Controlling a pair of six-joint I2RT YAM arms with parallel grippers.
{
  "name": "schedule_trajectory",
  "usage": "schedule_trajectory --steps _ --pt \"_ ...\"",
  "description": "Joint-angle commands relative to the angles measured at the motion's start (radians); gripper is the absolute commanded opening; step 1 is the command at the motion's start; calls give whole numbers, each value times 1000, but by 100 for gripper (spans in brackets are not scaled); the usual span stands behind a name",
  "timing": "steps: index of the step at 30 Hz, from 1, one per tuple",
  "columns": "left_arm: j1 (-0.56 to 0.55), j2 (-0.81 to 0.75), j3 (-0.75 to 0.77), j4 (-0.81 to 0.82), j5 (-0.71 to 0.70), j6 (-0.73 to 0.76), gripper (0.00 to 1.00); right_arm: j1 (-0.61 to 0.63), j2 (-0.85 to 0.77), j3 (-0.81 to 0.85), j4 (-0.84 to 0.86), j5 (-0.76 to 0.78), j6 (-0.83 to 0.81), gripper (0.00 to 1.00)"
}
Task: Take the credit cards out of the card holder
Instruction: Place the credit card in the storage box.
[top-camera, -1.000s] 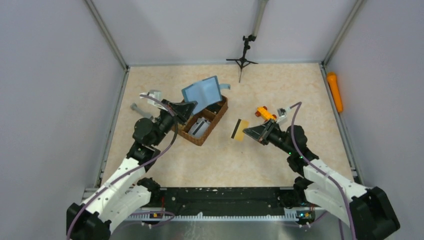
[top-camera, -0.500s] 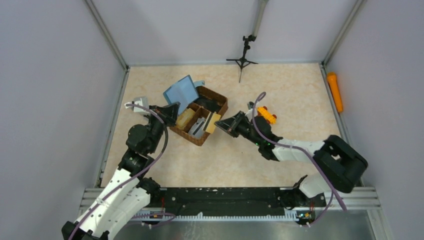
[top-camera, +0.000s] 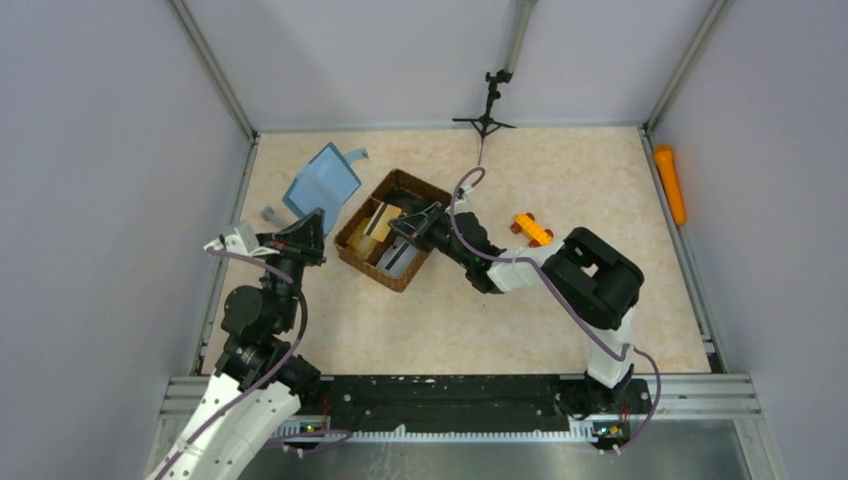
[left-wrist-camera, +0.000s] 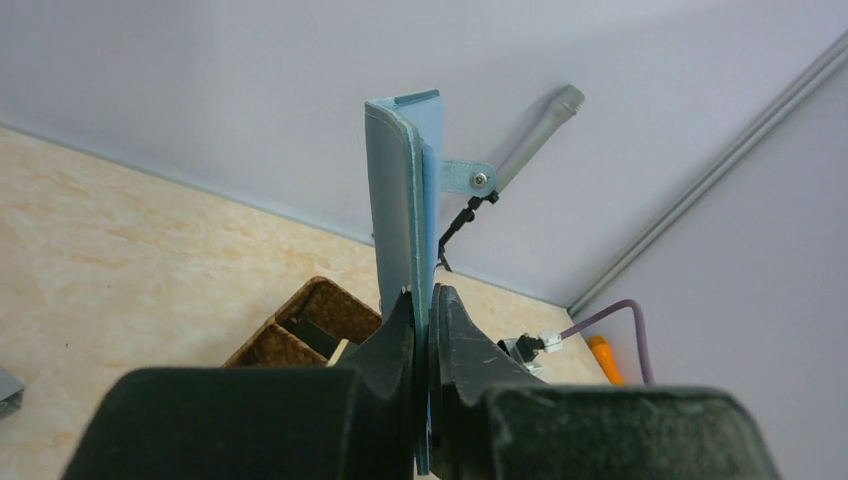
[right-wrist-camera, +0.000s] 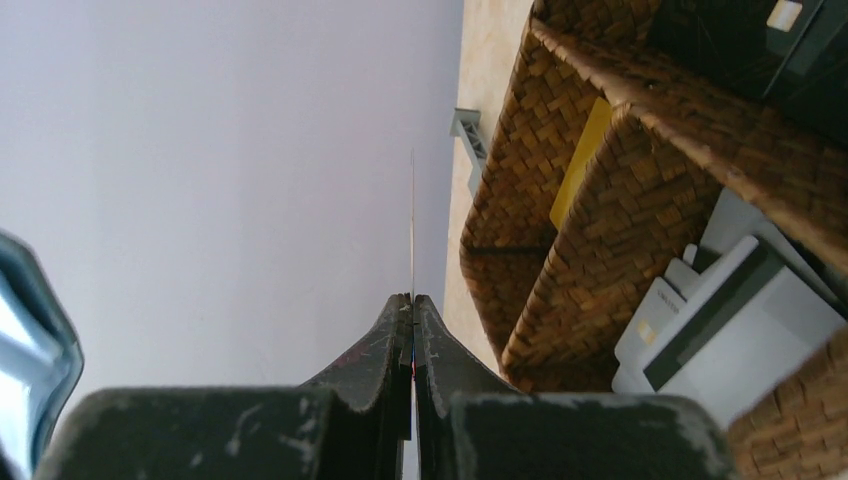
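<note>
Your left gripper (left-wrist-camera: 422, 300) pinched the flat teal-blue bifold card holder (top-camera: 322, 180) by its lower edge, holding it upright in the air near the table's left rail (top-camera: 231, 230). Your right gripper (right-wrist-camera: 412, 300) was pressed together on one thin card (right-wrist-camera: 412, 200), seen edge-on, over the one brown woven divided basket (top-camera: 368, 268). One yellow card (right-wrist-camera: 582, 160) and two pale cards (right-wrist-camera: 730, 330) lay inside. An orange-yellow toy vehicle stood on the beige tabletop (top-camera: 600, 170) to its right.

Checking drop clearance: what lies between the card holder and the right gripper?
Top view: the woven basket, its left end, between card holder and right gripper holding a card.
</note>
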Motion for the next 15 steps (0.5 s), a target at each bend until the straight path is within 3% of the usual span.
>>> schedule_trajectory --steps 1,15 --pt "-20 -40 0 9 -80 38 3 19 90 125 9 45 26 0" --pt "-63 -52 27 -31 -142 58 0 63 258 342 -129 93 28 0"
